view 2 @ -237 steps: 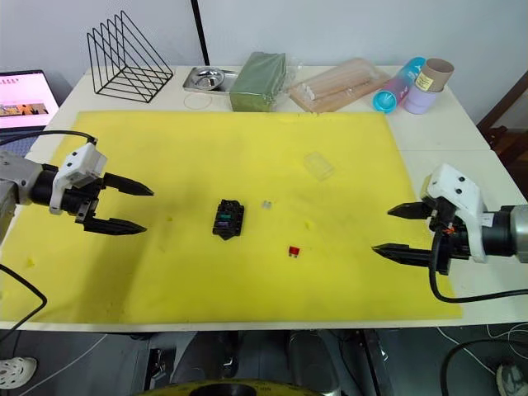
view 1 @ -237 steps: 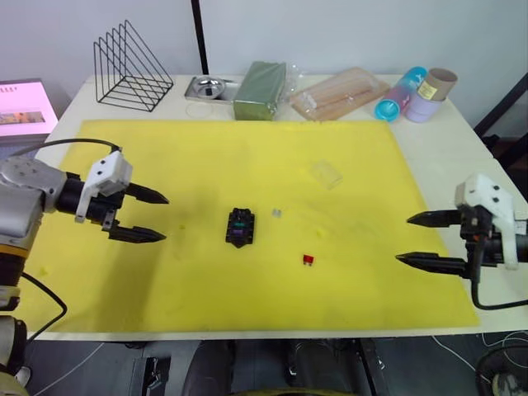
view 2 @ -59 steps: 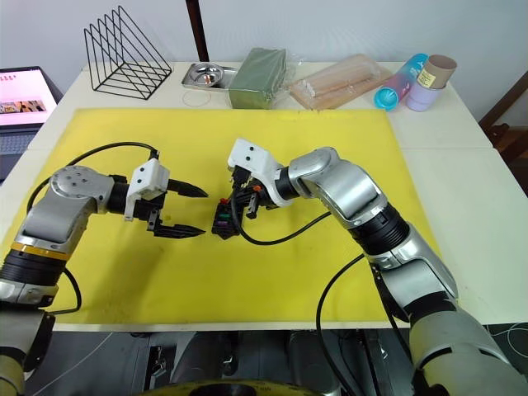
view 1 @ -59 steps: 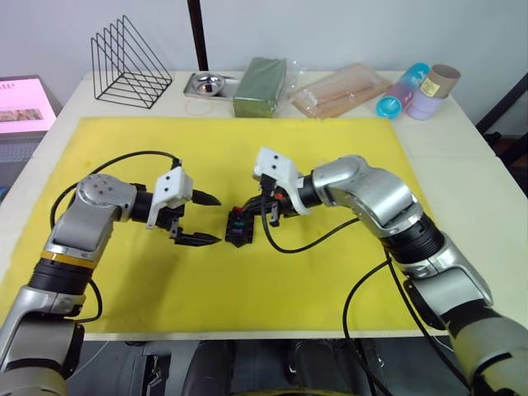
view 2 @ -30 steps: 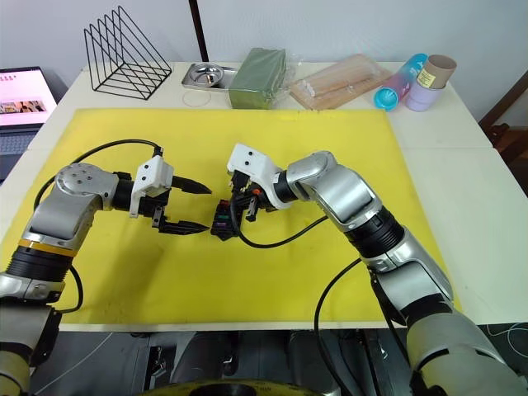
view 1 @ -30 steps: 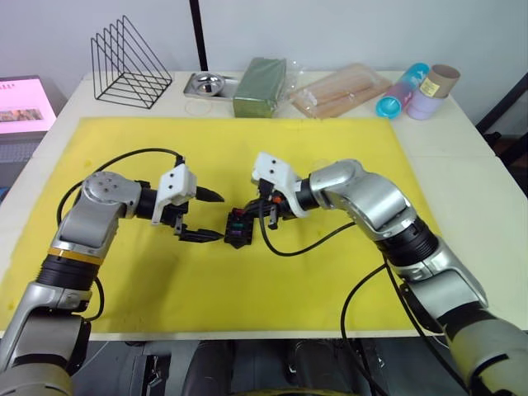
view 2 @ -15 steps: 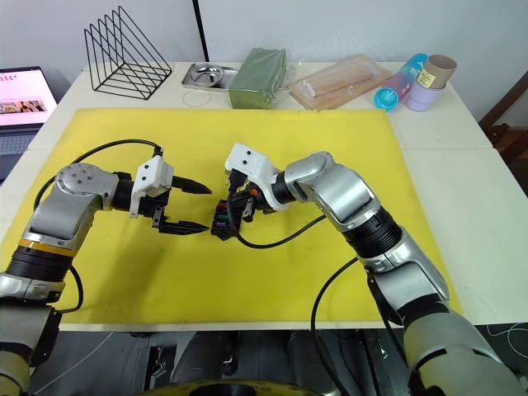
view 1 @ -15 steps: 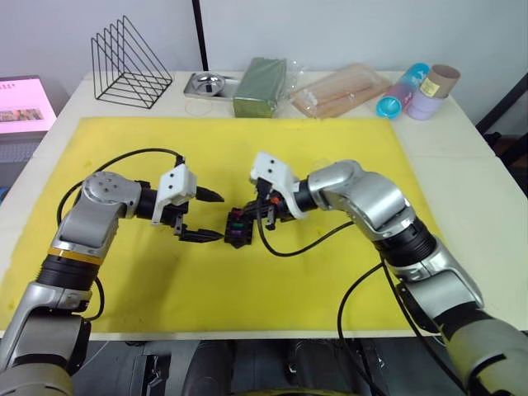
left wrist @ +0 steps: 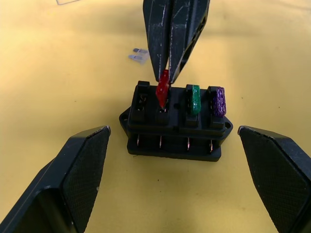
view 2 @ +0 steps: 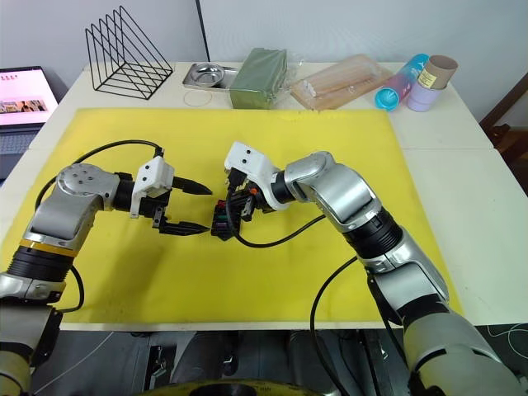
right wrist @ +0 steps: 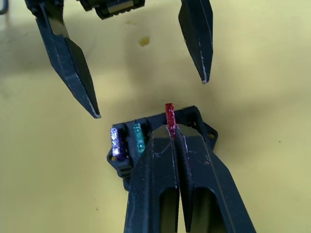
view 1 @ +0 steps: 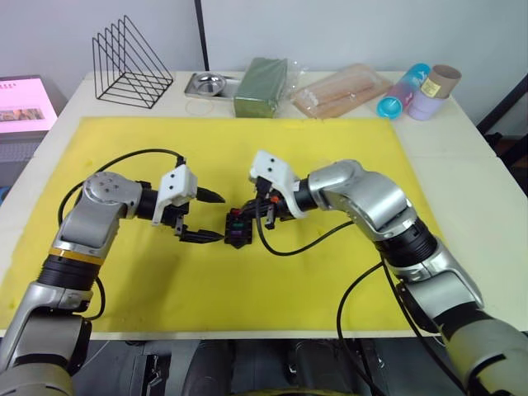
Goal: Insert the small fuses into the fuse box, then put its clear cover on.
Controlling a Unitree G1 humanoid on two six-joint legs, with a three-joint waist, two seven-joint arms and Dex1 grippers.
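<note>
The black fuse box (left wrist: 176, 121) lies mid-mat (view 1: 238, 228). A green fuse (left wrist: 194, 98) and a purple fuse (left wrist: 218, 101) stand in two of its slots. My right gripper (right wrist: 171, 130) is shut on a red fuse (left wrist: 162, 92). That fuse leans a little, with its lower end at a slot beside the green one. My left gripper (view 1: 216, 217) is open just left of the box, one finger off each end, touching nothing. A pale fuse (left wrist: 137, 56) lies on the mat beyond the box. A corner of the clear cover (left wrist: 68, 1) shows farther off.
The yellow mat (view 1: 330, 280) covers most of the table. Along the back edge stand a wire rack (view 1: 132, 62), a metal dish (view 1: 206, 84), a green block (view 1: 260, 88), a bag of sticks (view 1: 338, 91) and cups (view 1: 412, 92). A laptop screen (view 1: 25, 103) sits far left.
My right gripper has moved far left over the fuse box with the red fuse. The left arm has moved closer to the box.
</note>
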